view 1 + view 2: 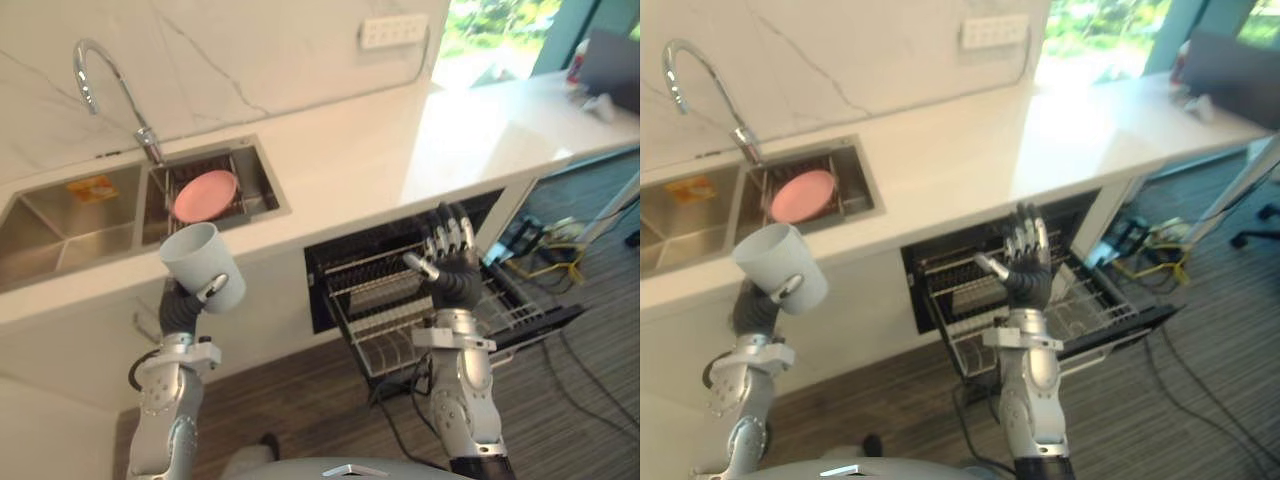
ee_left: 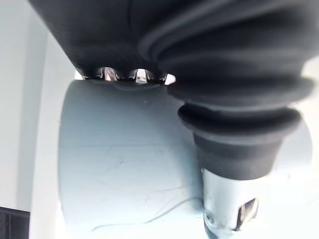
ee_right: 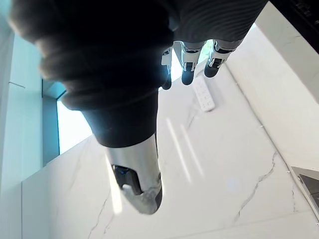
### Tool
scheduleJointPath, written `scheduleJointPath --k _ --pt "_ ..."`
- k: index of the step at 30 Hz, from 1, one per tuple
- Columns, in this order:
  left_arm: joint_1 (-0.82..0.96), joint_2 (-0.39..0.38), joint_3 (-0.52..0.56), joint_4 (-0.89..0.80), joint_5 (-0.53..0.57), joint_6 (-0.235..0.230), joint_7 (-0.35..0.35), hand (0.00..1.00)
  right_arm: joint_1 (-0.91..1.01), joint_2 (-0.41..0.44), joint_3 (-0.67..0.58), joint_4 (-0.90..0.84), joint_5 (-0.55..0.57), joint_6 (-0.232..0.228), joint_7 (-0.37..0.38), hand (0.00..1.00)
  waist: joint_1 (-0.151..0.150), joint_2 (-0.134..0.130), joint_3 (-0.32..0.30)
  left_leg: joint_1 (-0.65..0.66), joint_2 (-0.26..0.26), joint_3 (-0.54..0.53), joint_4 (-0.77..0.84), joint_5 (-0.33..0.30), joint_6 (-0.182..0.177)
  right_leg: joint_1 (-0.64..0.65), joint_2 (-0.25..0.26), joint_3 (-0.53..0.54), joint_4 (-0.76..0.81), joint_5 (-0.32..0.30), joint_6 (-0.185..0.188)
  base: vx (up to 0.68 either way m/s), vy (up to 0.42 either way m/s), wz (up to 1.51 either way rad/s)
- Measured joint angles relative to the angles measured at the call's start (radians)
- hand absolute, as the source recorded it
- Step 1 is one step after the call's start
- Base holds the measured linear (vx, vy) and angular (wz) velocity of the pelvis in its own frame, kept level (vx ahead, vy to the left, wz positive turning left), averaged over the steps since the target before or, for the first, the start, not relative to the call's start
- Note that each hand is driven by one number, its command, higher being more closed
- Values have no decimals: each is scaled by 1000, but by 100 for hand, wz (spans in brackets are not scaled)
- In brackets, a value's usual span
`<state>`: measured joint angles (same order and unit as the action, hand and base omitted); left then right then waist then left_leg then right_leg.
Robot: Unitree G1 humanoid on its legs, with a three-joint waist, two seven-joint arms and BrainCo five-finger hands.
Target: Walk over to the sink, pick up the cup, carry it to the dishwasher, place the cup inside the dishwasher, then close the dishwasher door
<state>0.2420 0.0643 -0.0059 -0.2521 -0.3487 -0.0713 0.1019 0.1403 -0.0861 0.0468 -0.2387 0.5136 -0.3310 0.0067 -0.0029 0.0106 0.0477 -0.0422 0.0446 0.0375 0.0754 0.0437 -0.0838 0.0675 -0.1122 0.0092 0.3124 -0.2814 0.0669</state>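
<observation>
We find the cup (image 1: 203, 264), pale blue-grey, held off every surface in the left hand (image 1: 185, 305). It is tilted, with its mouth turned up towards 11 o'clock. The left hand's fingers and thumb are curled round the cup's lower wall; the left wrist view confirms the fingers wrapped over the cup body, pressed against it.

From the cup, the sink (image 1: 50, 235) lies at 10 to 12 o'clock, set into the white counter (image 1: 380, 150). A pink plate (image 1: 205, 195) stands tilted in the sink's right basin (on a wire insert, as far as we can tell), and the tap (image 1: 147, 140) rises at the sink's back edge.

The dishwasher (image 1: 325, 262) lies at 3 o'clock from the cup, under the counter. Its door (image 1: 545, 322) is let down and its wire rack (image 1: 385, 335) is pulled out over the door. We see no cup in the rack.

The right hand (image 1: 450, 262) is raised in front of the dishwasher, above the rack, touching nothing. Its fingers (image 3: 188, 62) are straight and point up, thumb out towards 9 o'clock, holding nothing.

A white socket strip (image 1: 393, 31) sits on the marble wall at 12 o'clock from the right hand.
</observation>
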Motion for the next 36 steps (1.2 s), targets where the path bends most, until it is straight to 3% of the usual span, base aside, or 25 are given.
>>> scheduleJointPath --k 1,3,10,13,20,27,33,36 --pt "-23 8 3 0 1 -3 3 100 -4 17 -2 2 9 -1 -1 0 -1 -39 -6 16 -23 17 -32 7 12 -4 -27 -4 -5 6 13 186 199 -10" --pt "-38 22 12 1 1 -3 12 100 -8 48 1 3 12 -1 0 0 -6 -54 -12 21 -33 28 -38 2 24 1 -43 -21 -25 26 41 126 166 -18" --pt "-101 30 36 1 -1 -28 11 100 -5 78 12 24 39 10 21 0 -23 -54 -15 52 -42 103 -100 15 56 2 -55 -26 -129 83 54 -28 59 -33" --pt "-116 8 -9 3 -1 -32 -17 100 -2 75 18 24 51 28 49 0 -56 -38 -20 77 -37 131 -154 45 59 2 -43 -13 -160 107 58 -91 19 -30" --pt "-204 -9 -98 60 -25 -63 -6 100 0 59 34 24 82 76 102 0 -72 -25 -25 96 -9 218 -154 43 46 -1 -26 36 -235 171 52 -86 26 -40" --pt "-287 -18 -205 166 -38 -70 73 100 -46 33 93 20 112 110 103 0 -82 -21 -28 97 13 276 -154 56 44 -7 -21 19 -309 244 53 -51 -5 -28" --pt "-374 -36 -277 230 108 -67 156 100 -70 12 135 17 128 143 116 0 -85 -19 -31 97 26 316 -153 55 39 -14 -22 0 -350 283 52 -22 -12 -21" --pt "-382 -36 -288 249 206 -65 253 100 -70 -2 138 0 132 163 124 0 -91 -19 -33 97 30 322 -153 55 37 -14 -22 -13 -367 299 54 -9 -17 -12"
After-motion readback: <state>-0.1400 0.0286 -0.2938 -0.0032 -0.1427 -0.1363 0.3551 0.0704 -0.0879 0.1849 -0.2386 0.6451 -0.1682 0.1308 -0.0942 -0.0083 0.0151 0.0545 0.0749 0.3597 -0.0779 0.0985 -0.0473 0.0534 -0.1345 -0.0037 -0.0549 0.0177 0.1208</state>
